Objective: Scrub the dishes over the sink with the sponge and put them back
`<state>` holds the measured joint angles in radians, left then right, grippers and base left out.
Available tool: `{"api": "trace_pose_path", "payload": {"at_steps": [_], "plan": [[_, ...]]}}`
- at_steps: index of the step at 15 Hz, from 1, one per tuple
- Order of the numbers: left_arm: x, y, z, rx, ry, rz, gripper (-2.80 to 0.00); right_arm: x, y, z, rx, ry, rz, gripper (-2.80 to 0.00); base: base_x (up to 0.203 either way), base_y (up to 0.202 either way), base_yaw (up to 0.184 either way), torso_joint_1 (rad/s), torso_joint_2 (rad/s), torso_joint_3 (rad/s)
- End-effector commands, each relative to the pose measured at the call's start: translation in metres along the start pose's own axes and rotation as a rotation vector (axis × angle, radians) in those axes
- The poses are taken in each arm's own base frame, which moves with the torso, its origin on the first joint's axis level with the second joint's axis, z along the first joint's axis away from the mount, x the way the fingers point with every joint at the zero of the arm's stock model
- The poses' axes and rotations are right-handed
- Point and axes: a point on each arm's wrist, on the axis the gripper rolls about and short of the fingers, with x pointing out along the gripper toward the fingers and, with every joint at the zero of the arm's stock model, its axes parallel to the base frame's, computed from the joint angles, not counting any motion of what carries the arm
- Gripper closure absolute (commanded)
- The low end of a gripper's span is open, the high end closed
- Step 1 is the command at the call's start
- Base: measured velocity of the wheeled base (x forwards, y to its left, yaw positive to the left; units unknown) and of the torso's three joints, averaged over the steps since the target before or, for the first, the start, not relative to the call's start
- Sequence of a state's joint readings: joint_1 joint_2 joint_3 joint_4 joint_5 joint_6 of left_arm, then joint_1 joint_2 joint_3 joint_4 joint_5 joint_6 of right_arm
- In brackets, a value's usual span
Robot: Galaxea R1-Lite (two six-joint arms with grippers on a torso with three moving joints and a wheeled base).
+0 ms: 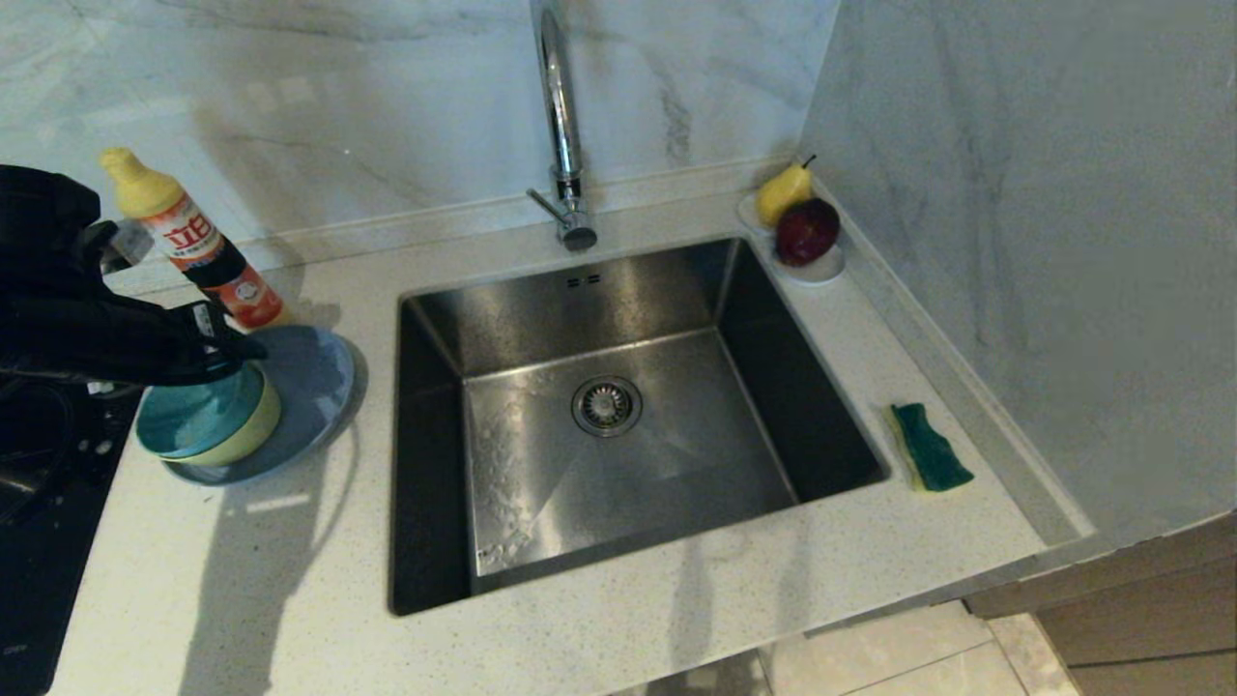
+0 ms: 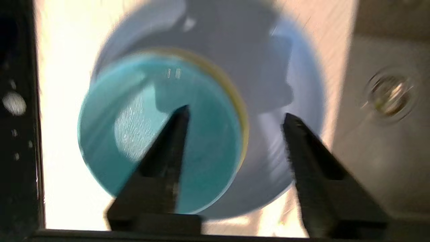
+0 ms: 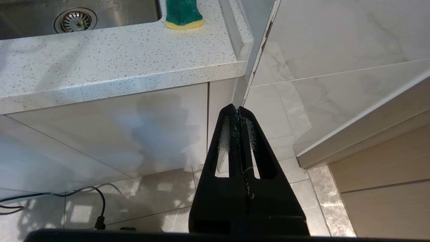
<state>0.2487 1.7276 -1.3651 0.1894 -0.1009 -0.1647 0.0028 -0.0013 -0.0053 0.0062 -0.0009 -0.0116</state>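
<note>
The dishes stand stacked left of the sink (image 1: 676, 464). A teal-blue bowl (image 1: 193, 416) (image 2: 198, 161) sits nested in a yellow bowl (image 1: 253, 435), whose rim (image 2: 240, 111) just shows, and both rest on a grey-blue plate (image 1: 314, 377) (image 2: 268, 161). My left gripper (image 1: 237, 350) (image 2: 235, 116) hovers just above the stack, open and holding nothing, straddling the bowls' rim. The sponge (image 1: 930, 447) (image 3: 183, 13), green face up, lies on the counter right of the sink. My right gripper (image 3: 237, 109) hangs shut and empty below the counter's front edge.
A detergent bottle (image 1: 193, 242) stands behind the stack. A white dish (image 1: 821, 266) with a pear and an apple sits at the sink's back right corner. The faucet (image 1: 560, 116) rises behind the basin. A black cooktop (image 1: 39, 541) lies at far left, and a wall closes the right side.
</note>
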Motion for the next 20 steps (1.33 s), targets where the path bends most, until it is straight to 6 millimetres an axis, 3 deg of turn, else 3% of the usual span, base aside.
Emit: {"api": "trace_pose_path", "payload": {"at_steps": [1,2,3,8,10,13,16,18,20], "plan": [[-0.023,-0.006,0.020,-0.043,-0.092,-0.025,-2.80,0.000,0.000,0.000,-0.001,0.000,0.001,0.00,0.000,0.000,0.000,0.000,0.00,0.000],[-0.037,-0.009,0.026,-0.056,-0.121,-0.047,-2.80,0.000,0.000,0.000,-0.001,-0.001,0.001,0.00,0.000,0.000,0.000,0.000,0.00,0.000],[-0.051,-0.011,0.028,-0.057,-0.134,-0.078,0.00,0.000,0.000,0.000,-0.001,0.000,0.001,0.00,0.000,0.000,0.000,0.000,0.00,0.000],[-0.113,-0.024,0.023,0.005,-0.164,-0.372,0.00,0.000,0.000,0.000,-0.001,0.000,0.001,0.00,0.000,0.000,0.000,0.000,0.00,0.000],[-0.130,-0.028,0.012,0.058,-0.159,-0.458,0.00,0.000,0.000,0.000,-0.001,-0.001,0.001,0.00,0.000,0.000,0.000,0.000,0.00,0.000],[-0.156,-0.028,-0.018,0.159,-0.167,-0.506,0.00,0.000,0.000,0.000,-0.001,-0.001,0.001,0.00,0.000,0.000,0.000,0.000,0.00,0.000],[-0.208,-0.027,-0.045,0.272,-0.282,-0.506,0.00,0.000,0.000,0.000,-0.001,0.000,0.001,0.00,0.000,0.000,0.000,0.000,0.00,0.000],[-0.235,-0.024,-0.076,0.317,-0.332,-0.506,0.00,0.000,0.000,0.000,-0.001,0.000,0.001,0.00,0.000,0.000,0.000,0.000,0.00,0.000],[-0.245,-0.018,-0.115,0.328,-0.323,-0.504,0.00,0.000,0.000,0.000,-0.001,-0.001,0.000,0.00,0.000,0.000,0.000,0.000,0.00,0.000]]}}
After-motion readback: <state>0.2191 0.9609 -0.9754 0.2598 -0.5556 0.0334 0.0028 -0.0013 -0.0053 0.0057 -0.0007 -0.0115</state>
